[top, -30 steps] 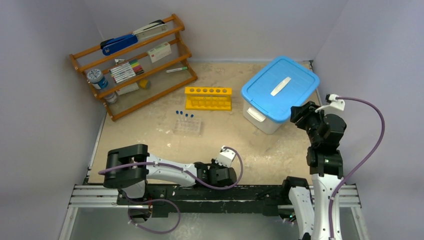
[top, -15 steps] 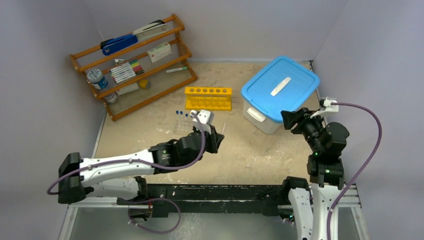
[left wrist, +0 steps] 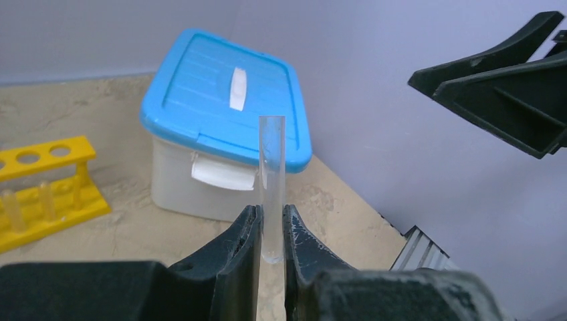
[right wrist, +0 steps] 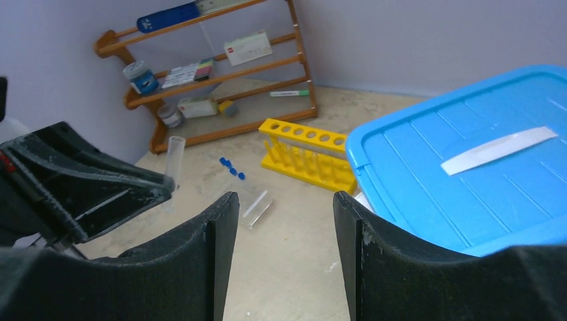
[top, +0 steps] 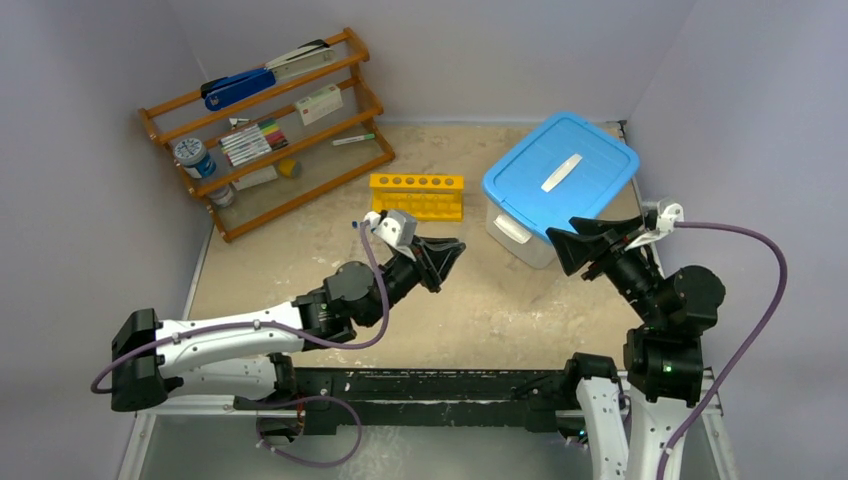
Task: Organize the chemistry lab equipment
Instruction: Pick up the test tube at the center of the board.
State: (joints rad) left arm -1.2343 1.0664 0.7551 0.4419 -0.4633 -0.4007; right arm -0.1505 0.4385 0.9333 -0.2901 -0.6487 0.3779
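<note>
— What's the left claw (left wrist: 271,217) doing?
— Clenched low on a clear tube (left wrist: 272,154), which stands upright above its jaws. The right claw (right wrist: 286,200) gapes opposite, apart, empty.
— Risk?
— Low pinch, slick tube: a bumped handover could tip or drop it.

The clear tube (left wrist: 272,180) is smooth and glossy, glass or plastic I cannot tell; the left fingers (left wrist: 237,261) are matt black plastic, scuffed grey at the edges. The yellow six-hole rack (top: 417,196) and the bin's blue lid (top: 600,150) are smooth plastic. The shelf (top: 305,195) is varnished wood, the worktop (top: 500,300) rough, mottled and sandy.
</note>
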